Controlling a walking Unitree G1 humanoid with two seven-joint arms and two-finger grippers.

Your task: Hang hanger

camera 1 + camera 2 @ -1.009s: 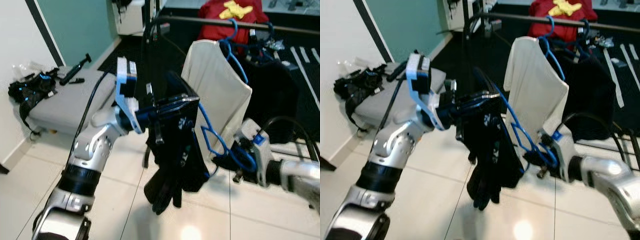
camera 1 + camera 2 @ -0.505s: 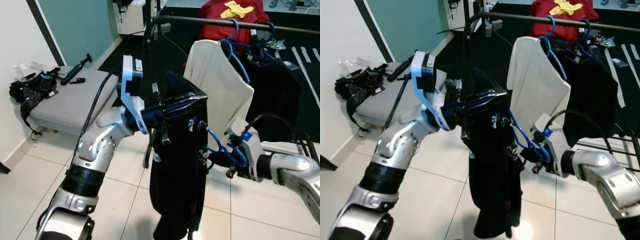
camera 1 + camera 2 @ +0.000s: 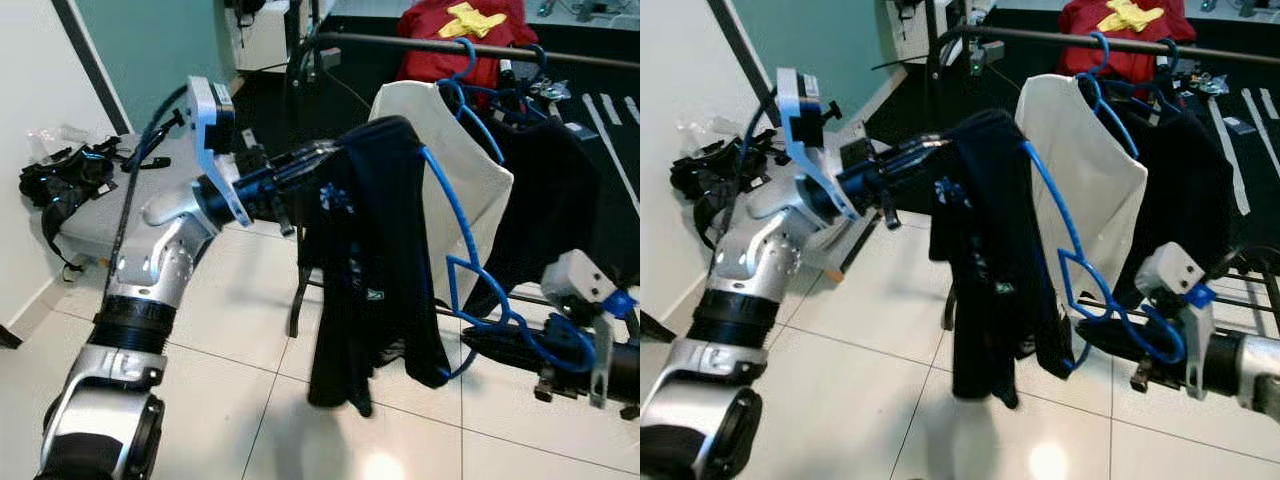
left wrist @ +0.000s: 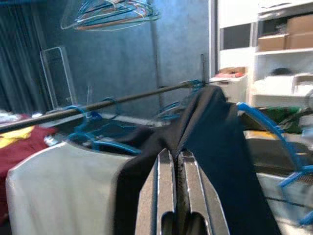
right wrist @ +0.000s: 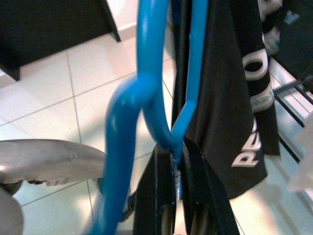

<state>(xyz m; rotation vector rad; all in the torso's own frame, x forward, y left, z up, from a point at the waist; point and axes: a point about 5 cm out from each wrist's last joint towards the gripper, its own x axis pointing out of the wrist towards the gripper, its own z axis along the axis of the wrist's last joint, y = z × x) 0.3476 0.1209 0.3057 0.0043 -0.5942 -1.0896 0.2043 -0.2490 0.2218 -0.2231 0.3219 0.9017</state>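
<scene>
A black garment [image 3: 365, 250] hangs over a blue hanger [image 3: 450, 215] in front of the clothes rail [image 3: 420, 40]. My left gripper [image 3: 310, 160] is raised at the garment's top, shut on a fold of its cloth; the left wrist view shows the fingers [image 4: 166, 176] pressed together with the black cloth at their tips. My right gripper [image 3: 478, 345] is low on the right, shut on the hanger's lower end; the blue wire [image 5: 146, 58] runs between its fingertips [image 5: 172, 152]. The hanger arcs from the garment's shoulder down to that gripper.
On the rail hang a white shirt [image 3: 450, 170] on another blue hanger, a red garment [image 3: 440, 50] and a dark garment [image 3: 560, 190]. A grey bench [image 3: 120, 215] with a black bag [image 3: 60, 175] stands at the left. A white tiled floor [image 3: 230, 340] lies below.
My left arm has swung to the left, carrying the garment's top. The right gripper has moved up and to the right with the hanger, so the hanger now tilts up into the garment.
</scene>
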